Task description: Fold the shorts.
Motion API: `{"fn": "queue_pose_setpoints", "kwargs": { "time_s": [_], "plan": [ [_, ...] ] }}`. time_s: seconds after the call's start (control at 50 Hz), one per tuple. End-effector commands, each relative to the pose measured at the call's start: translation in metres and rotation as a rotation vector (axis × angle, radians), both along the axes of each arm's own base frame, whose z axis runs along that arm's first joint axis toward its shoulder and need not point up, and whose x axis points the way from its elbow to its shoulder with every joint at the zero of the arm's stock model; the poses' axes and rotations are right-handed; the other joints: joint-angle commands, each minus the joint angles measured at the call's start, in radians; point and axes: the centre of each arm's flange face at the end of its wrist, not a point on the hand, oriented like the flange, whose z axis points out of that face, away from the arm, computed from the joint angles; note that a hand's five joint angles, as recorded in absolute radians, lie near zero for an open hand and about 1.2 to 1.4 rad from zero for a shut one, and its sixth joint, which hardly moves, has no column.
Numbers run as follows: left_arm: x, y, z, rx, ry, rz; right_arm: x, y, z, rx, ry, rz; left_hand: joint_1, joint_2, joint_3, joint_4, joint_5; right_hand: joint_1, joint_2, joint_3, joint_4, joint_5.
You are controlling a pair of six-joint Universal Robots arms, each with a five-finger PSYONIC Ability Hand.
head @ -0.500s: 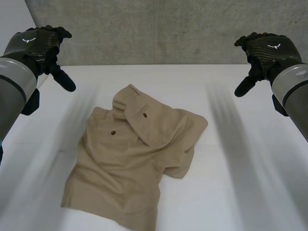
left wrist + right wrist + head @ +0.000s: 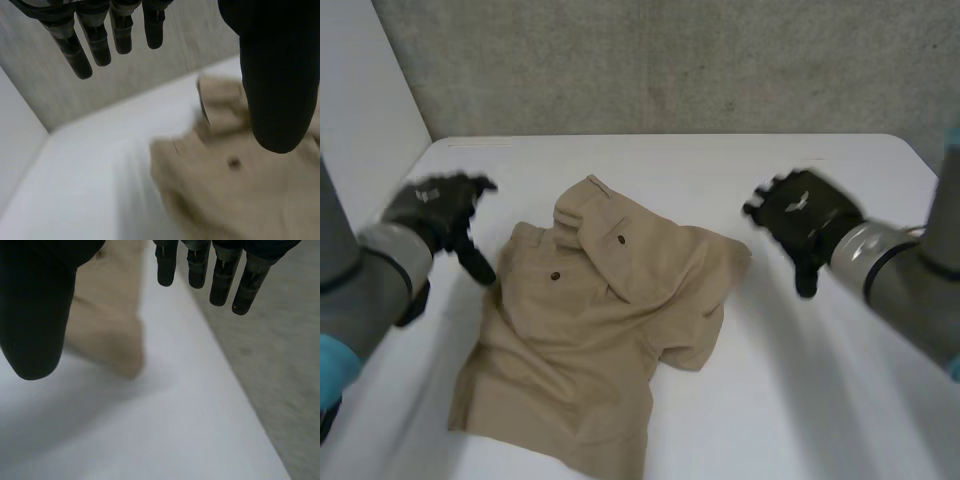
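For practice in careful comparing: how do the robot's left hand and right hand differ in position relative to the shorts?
The left hand sits by the shorts' buttoned edge; the right hand sits off their bunched corner. The left hand's thumb nearly reaches the cloth, while bare table separates the right hand from it. Both are open, holding nothing.

I see white table filling lower frame; grey concrete wall across top; plain white panel upper left; light even.
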Motion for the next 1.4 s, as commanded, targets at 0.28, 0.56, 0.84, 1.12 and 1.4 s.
{"fn": "queue_pose_setpoints", "kwargs": {
  "time_s": [0.28,0.56,0.84,1.12,1.4],
  "plan": [
    [0.011,0.014,-0.058,0.185,-0.061,0.019,0.050,0.012,-0.096,0.177,-0.073,0.137,0.000,-0.014,-0.025,-0.015,-0.027,0.887,0.839,0.836,0.816,0.811],
    [0.017,0.004,-0.055,0.159,-0.049,0.050,0.064,0.086,-0.056,0.486,-0.134,0.221,-0.009,-0.023,-0.034,-0.024,-0.036,1.234,1.187,1.184,1.163,1.159],
    [0.022,-0.004,-0.049,0.134,-0.040,0.072,0.107,0.103,-0.038,0.658,-0.427,0.359,-0.012,-0.026,-0.037,-0.026,-0.038,0.012,-0.035,-0.038,-0.059,-0.063],
    [0.023,-0.005,-0.054,0.149,-0.045,0.077,0.081,-0.009,-0.005,0.161,-0.311,0.228,0.003,-0.011,-0.022,-0.012,-0.024,0.012,-0.035,-0.038,-0.059,-0.063],
    [0.019,-0.025,-0.081,0.210,-0.058,0.082,0.137,-0.040,-0.074,-0.054,-0.179,0.470,0.105,0.091,0.080,0.091,0.079,0.061,0.013,0.010,-0.010,-0.015]
  ]
}}
